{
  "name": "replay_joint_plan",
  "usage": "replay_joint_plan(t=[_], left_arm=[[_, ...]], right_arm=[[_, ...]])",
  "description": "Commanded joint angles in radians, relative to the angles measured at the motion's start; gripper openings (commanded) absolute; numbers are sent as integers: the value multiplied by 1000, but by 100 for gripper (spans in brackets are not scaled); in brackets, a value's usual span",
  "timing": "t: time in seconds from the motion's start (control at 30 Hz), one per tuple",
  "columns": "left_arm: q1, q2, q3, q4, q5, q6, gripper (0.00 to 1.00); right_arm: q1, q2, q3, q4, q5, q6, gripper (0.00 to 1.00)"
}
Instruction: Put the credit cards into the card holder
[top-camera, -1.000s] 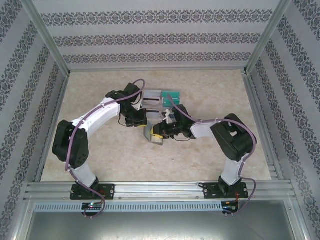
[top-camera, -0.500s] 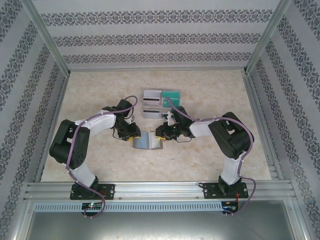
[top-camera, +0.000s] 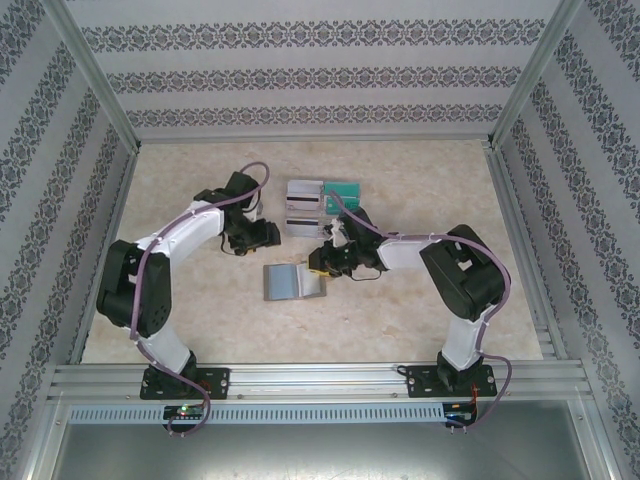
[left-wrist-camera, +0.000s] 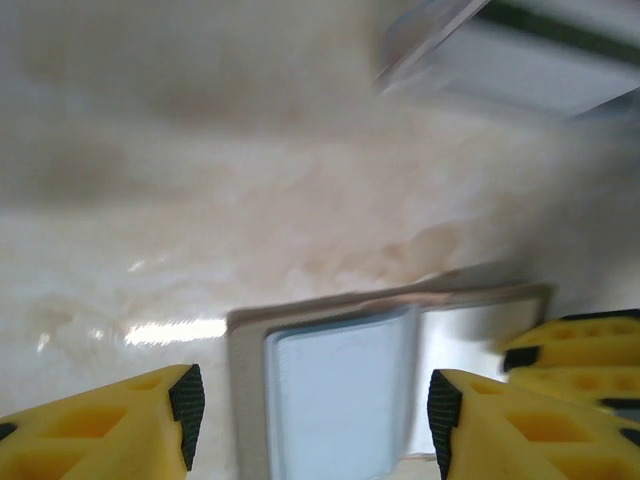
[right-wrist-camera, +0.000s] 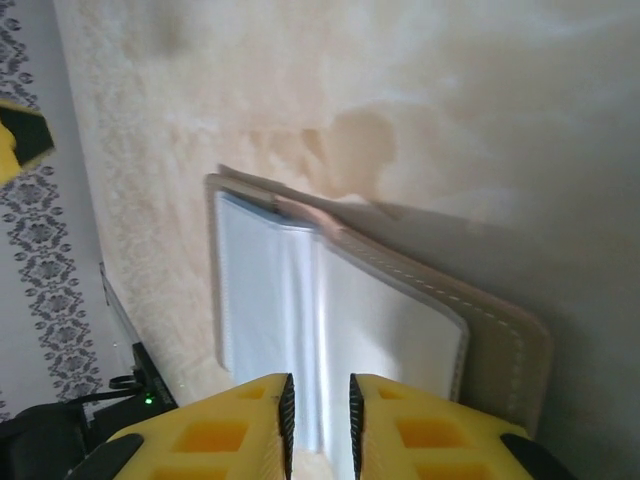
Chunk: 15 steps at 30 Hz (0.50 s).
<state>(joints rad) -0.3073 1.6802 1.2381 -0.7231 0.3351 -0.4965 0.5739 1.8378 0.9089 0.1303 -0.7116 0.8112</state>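
Bright even light, blurry wrist views

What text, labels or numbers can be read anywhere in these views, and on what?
No text can be read in any view.
credit cards: any print is too small to read.
card holder: plain, with no lettering visible.

We find the card holder (right-wrist-camera: 385, 320) lying open on the marbled table (right-wrist-camera: 450, 100), its pale bluish pockets facing up. Its stitched grey-tan cover shows along the right side. The yellow fingers (right-wrist-camera: 220, 430) of the right gripper (right-wrist-camera: 318, 415) stand nearly together, and an inner leaf of the holder runs into the narrow gap between them. A patterned wall (right-wrist-camera: 30, 230) borders the table's edge at the left.
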Motion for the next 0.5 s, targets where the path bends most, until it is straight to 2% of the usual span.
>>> replay_joint_plan(t=[0.0, 0.23, 0.47], left_arm=[[6, -38, 47, -58, -1, 42, 63], [7, -48, 61, -37, 20, 38, 62], [6, -53, -7, 6, 46, 21, 61]], right_arm=[[9, -53, 58, -27, -10, -12, 25], [7, -25, 111, -44, -19, -18, 25], [3, -22, 130, -47, -26, -21, 25]])
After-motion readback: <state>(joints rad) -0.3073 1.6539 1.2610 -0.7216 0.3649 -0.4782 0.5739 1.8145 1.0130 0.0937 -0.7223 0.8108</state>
